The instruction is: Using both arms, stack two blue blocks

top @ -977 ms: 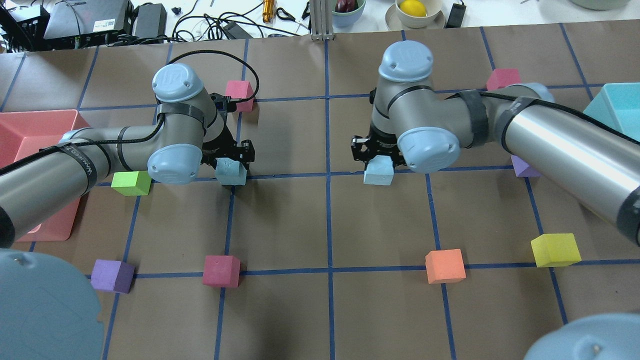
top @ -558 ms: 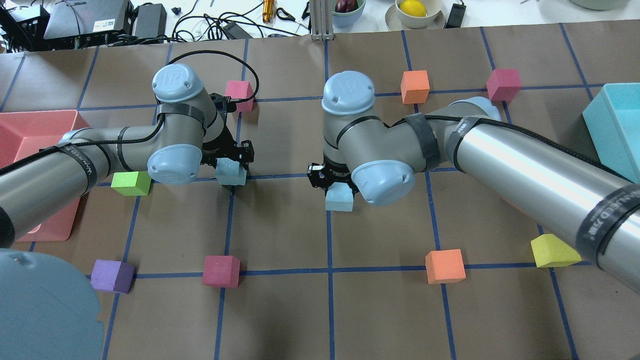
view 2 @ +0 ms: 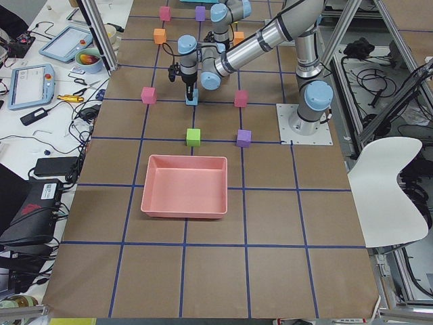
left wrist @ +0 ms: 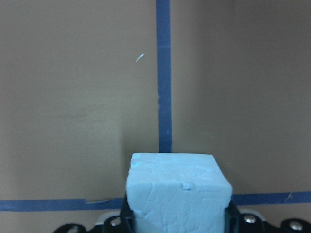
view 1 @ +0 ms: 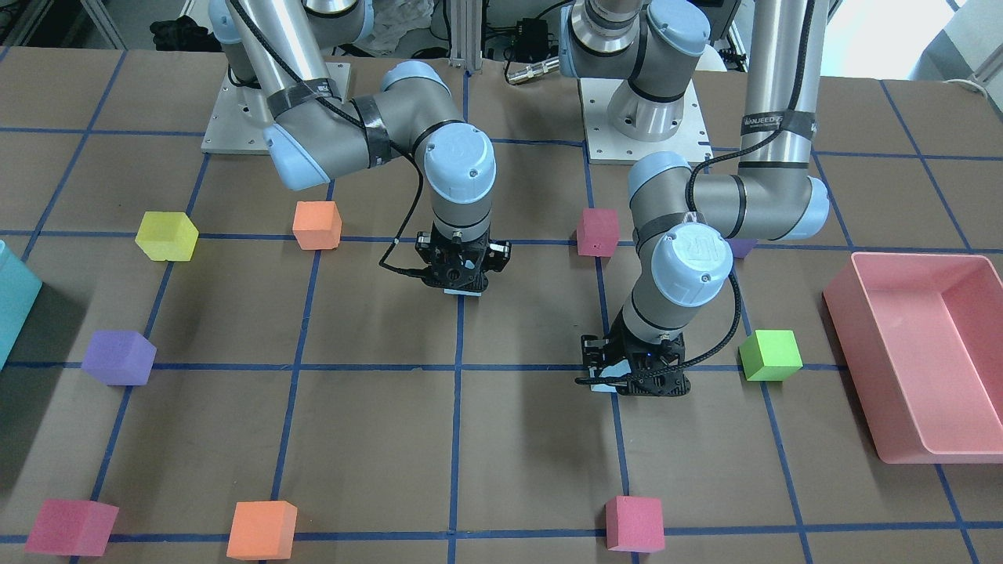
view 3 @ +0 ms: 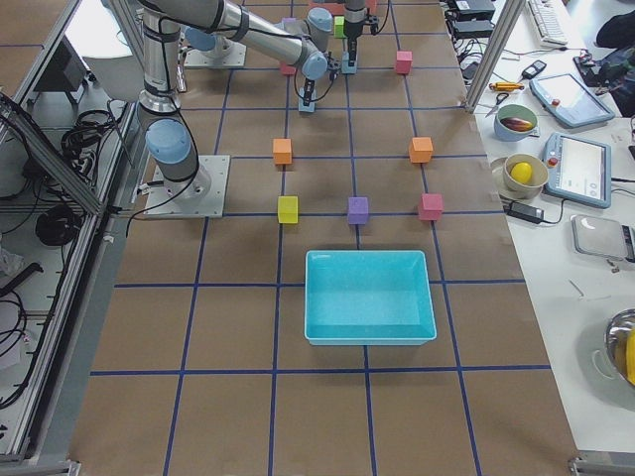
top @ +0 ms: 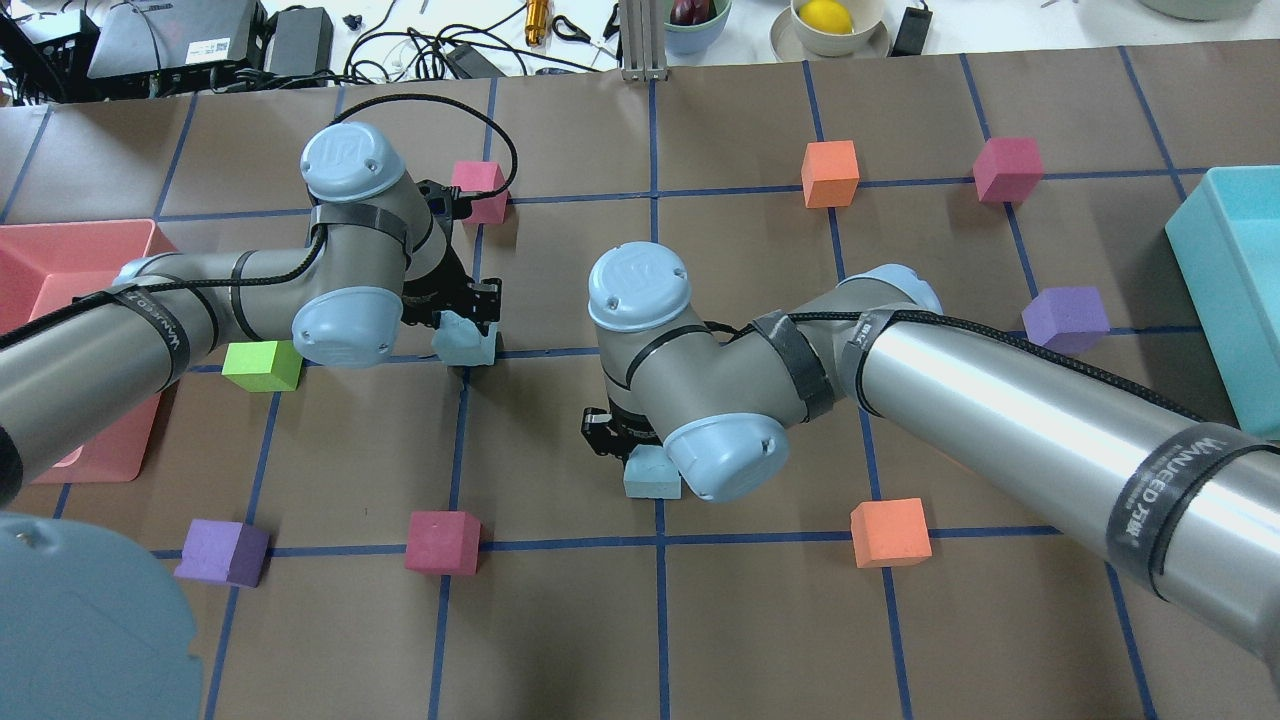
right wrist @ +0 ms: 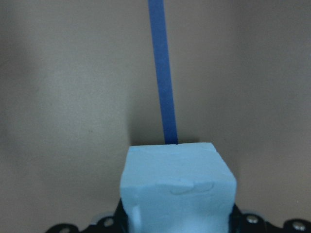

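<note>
- The left gripper [top: 466, 322] is clamped on the left blue block [top: 465, 342]. In the wrist view the cube [left wrist: 177, 191] sits pinched between the black fingers, over a crossing of blue tape lines [left wrist: 164, 73].
- The right gripper [top: 632, 450] is likewise closed on the right blue block [top: 652, 476], which fills the bottom of its own wrist view [right wrist: 177, 187].
- Both cubes are gripped by their sides, which I judge leaves top and bottom faces free for stacking.
- I cannot tell whether either block rests on the paper or hangs just above it.
- Measured from the green cube [top: 262, 365], the left blue block lies near it, just past the left wrist. The right blue block is well apart from it, toward the table's middle and nearer the robot.
- With one block per arm, one probably has to be set down as the base.
- A pink tray [top: 60, 260] lies beside the green cube. A purple cube [top: 222, 552] and a magenta cube [top: 443, 541] lie nearer the robot than it, and an orange cube [top: 890, 532] lies far across.
- None of these lies between the two blocks. The bulky wrists crowding each other look the likelier obstacle.
</note>
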